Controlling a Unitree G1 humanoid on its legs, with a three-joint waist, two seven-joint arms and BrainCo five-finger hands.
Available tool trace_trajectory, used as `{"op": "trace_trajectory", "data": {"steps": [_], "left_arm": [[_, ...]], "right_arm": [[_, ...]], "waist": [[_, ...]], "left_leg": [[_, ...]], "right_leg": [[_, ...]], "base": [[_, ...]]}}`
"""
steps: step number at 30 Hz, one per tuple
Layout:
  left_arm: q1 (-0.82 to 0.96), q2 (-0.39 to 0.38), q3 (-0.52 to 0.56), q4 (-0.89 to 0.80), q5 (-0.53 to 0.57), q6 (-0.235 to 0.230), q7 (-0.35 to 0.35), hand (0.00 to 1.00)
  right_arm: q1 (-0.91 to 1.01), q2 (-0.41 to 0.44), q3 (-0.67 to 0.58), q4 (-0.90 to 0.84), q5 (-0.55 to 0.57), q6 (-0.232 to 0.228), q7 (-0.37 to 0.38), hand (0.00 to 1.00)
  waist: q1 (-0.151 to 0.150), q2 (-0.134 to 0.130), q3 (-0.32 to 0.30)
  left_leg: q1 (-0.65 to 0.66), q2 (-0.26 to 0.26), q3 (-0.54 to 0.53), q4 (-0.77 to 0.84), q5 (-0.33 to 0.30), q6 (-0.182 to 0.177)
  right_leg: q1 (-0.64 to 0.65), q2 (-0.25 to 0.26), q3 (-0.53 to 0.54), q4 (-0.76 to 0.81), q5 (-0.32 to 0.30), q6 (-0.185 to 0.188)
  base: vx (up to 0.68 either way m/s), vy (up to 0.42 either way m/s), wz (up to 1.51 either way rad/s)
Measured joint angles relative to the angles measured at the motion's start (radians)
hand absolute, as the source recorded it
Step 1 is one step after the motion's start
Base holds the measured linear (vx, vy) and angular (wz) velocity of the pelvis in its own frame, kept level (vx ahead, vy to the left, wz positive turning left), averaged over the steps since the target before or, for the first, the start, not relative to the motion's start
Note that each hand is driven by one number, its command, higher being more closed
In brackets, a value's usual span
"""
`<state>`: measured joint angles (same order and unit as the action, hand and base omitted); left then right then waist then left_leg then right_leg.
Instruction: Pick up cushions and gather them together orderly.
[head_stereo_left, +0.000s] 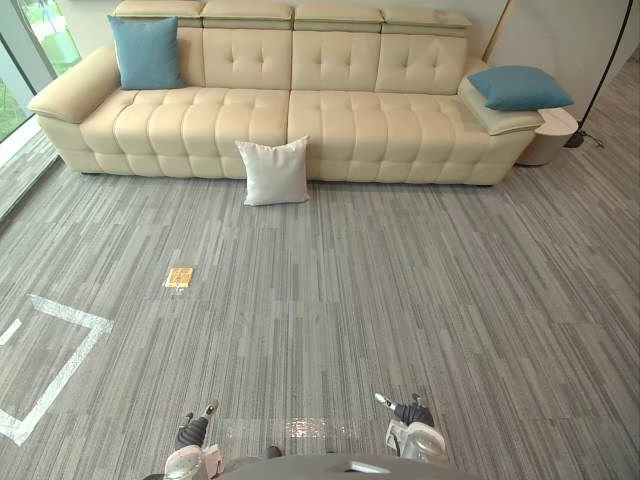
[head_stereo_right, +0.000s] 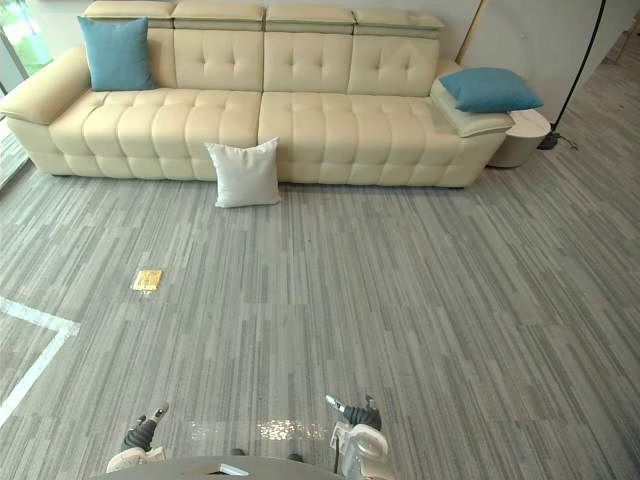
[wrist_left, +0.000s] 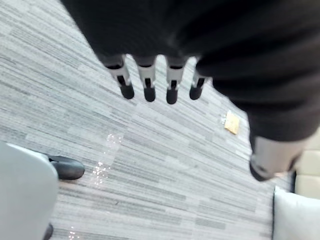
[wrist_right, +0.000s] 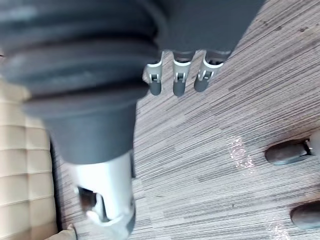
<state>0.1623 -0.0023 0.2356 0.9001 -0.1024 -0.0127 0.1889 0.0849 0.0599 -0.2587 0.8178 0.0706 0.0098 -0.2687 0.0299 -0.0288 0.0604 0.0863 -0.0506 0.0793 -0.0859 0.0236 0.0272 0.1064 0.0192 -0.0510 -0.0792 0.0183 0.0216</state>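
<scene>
Head views: white cushion (head_stereo_left: 274, 171) on floor (head_stereo_left: 400, 280) against sofa (head_stereo_left: 330, 120) front; left blue cushion (head_stereo_left: 146, 52), right blue cushion (head_stereo_left: 520, 88) at sofa ends. Wrist views: left hand (wrist_left: 148, 80), right hand (wrist_right: 179, 75) straight-fingered, empty.

a long cream sofa (head_stereo_right: 340, 125) stands along the far wall. a blue cushion (head_stereo_right: 116, 52) leans upright against its backrest at the left end, and another blue cushion (head_stereo_right: 490, 89) lies flat on the right armrest. a white cushion (head_stereo_right: 244, 173) stands on the grey floor (head_stereo_right: 450, 300), leaning on the sofa's front. nearer, a small flat yellow thing (head_stereo_right: 147, 279), perhaps a card, lies near white tape (head_stereo_right: 60, 319). the left hand (head_stereo_right: 140, 434) and right hand (head_stereo_right: 352, 410) sit at the bottom edge, well apart from the cushions.
</scene>
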Motion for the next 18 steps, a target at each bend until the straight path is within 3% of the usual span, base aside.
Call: {"op": "trace_trajectory", "data": {"steps": [18], "left_arm": [[-0.049, -0.007, 0.045, 0.084, 0.072, 0.003, -0.048, 0.00]], "right_arm": [[-0.037, -0.034, -0.067, 0.177, -0.157, 0.037, 0.025, 0.00]], "waist": [[-0.002, 0.004, 0.001]], "left_leg": [[0.005, -0.012, -0.003, 0.000, -0.001, 0.007]], "right_leg": [[0.001, -0.016, -0.027, 0.003, -0.004, 0.005]], "base": [[0.00, -0.001, 0.00]]}}
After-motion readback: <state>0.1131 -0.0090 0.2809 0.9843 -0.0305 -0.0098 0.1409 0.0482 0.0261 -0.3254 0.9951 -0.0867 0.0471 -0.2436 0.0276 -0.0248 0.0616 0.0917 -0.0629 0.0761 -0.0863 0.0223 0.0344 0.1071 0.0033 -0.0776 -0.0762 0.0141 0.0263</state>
